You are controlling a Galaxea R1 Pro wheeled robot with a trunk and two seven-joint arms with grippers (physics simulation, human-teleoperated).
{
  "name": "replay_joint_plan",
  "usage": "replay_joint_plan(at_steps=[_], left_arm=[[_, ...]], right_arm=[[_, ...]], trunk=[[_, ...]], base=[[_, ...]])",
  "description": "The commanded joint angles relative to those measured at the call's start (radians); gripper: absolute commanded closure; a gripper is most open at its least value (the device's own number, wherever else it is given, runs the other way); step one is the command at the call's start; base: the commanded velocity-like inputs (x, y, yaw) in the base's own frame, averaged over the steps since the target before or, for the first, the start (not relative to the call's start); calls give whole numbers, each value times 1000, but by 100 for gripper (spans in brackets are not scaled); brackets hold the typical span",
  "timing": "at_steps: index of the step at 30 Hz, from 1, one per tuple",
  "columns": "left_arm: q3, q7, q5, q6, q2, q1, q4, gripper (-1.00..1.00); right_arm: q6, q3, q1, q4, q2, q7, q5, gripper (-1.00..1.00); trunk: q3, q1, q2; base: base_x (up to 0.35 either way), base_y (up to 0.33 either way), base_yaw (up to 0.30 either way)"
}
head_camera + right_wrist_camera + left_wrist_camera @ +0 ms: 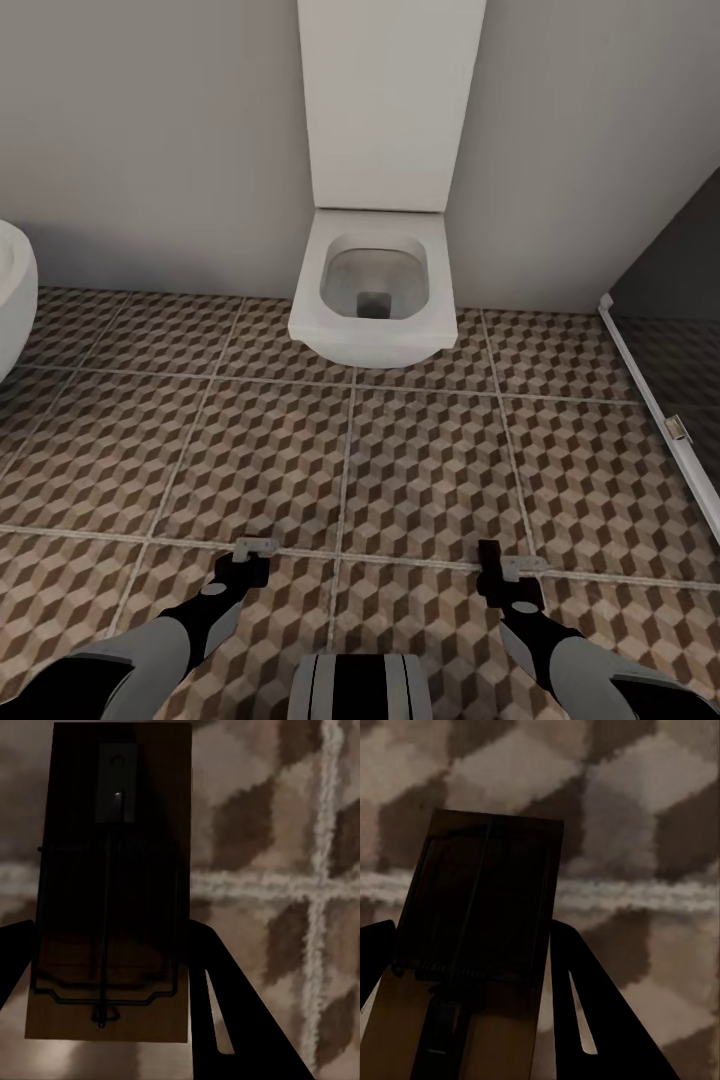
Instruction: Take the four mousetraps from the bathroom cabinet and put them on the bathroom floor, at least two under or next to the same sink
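Bathroom floor (430, 470): large tiles patterned in brown, beige and white cubes, pale grout lines; spans the whole near area.

Toilet (372, 285): white, wall-hung under a tall white panel at the far wall, centre. Bowl open, holding nothing but its dark drain.

Rounded white fixture (12, 295): far left edge, cut off.

Dark glass enclosure (675, 320): right, with white frame.

Left gripper (254, 552): near left, over a grout line, fingers clamped on a mousetrap (480, 937), held above the floor.

Right gripper (512, 567): near right, fingers clamped on a second mousetrap (112, 885), wooden base with dark wire, likewise held above the tiles.
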Motion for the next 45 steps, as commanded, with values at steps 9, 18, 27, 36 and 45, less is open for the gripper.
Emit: replay_joint_plan(at_steps=[9,18,27,36,45], left_arm=[[-9,5,3,-15,1,0,4,100],[-9,5,5,-18,7,0,3,100],[-9,5,13,-45,9,0,4,100],[-9,5,14,-48,7,0,4,100],[-9,5,14,-45,7,0,4,100]], right_arm=[[0,-7,-1,8,4,7,4,100],[1,-7,-1,41,10,11,3,100],[2,-7,-1,48,20,14,3,100],[2,-7,-1,51,21,15,3,100],[2,-7,-1,51,21,15,3,100]], trunk=[[-1,0,0],[-1,0,0],[-1,0,0],[-1,0,0],[-1,0,0]], base=[[0,0,0],[0,0,0],[0,0,0],[0,0,0],[0,0,0]])
